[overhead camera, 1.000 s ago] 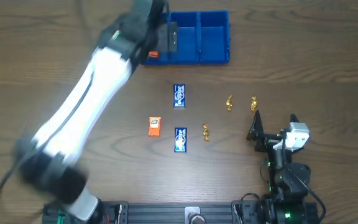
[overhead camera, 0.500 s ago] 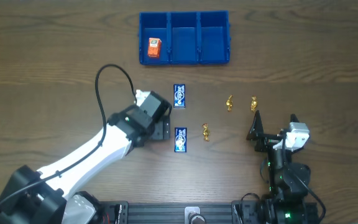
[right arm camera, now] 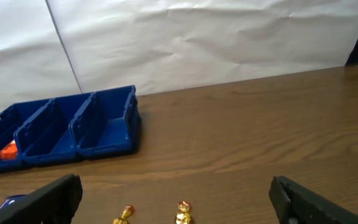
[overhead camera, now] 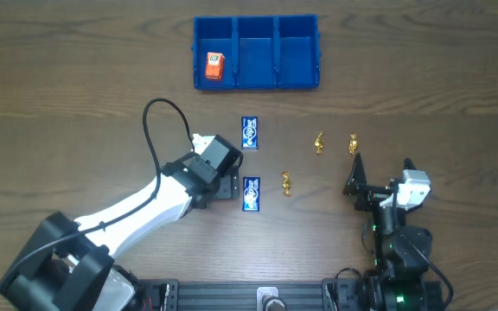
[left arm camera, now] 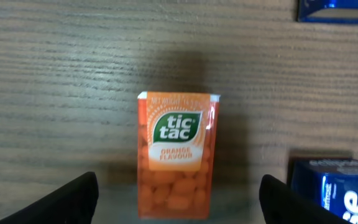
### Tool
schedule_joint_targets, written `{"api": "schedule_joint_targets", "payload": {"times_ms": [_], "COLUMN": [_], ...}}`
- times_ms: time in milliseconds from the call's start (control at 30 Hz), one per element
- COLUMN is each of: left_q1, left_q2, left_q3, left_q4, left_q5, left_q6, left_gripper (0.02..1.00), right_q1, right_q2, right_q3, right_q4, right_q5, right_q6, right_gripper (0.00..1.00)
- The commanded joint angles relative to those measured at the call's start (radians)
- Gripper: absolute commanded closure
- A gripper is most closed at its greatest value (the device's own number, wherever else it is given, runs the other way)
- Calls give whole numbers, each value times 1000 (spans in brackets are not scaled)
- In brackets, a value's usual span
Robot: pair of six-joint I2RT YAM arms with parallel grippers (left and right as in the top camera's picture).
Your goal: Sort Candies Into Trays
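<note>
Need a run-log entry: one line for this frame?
left gripper open over orange plastic mint box | right gripper open, empty | blue three-compartment tray holds another orange box

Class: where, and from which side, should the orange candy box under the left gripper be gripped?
Pinch the orange box across its long edges near the middle, coming straight down. It lies flat, label up, and the left gripper hangs open with a finger beside each edge.

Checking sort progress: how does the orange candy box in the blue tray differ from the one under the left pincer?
Place: tray box in the blue tray's left compartment, table box on the table. Reach: tray box untended, table box under the open left pincer. Both orange, lying flat.
</note>
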Motion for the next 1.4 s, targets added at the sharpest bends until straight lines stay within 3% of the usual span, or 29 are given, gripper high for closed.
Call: {"api": "schedule_joint_targets", "payload": {"times_ms": [33, 400, 600, 900, 1133, 1300, 1400], "left_q1": [0, 2, 2, 2, 2, 26, 78], "left_q2": [42, 63, 75, 84, 4, -90, -50], "left_q3": [1, 1, 1, 1, 69, 360, 584], "left_q4": [31, 51, 60, 66, 19, -187, -242], "left_q5": [-23, -51, -51, -51, -106, -274, -286], "left_q6": [-11, -7, -7, -7, 0, 98, 187], "left_gripper": [211, 496, 546, 726, 748, 755, 748], "right_q1": [-7, -7, -7, -7, -7, -7, -7], "right_q2": [-5, -5, -5, -5, -5, -5, -5], "right_q3": [-2, -2, -2, -2, -2, -2, -2], "right_q4": [-3, -3, -3, -3, -3, -3, -3], "right_q5": [-2, -2, -2, -2, -2, -2, -2], "right_q6": [-4, -4, -4, -4, -4, -4, -4], "right_gripper": [3, 3, 3, 3, 3, 3, 3]}}
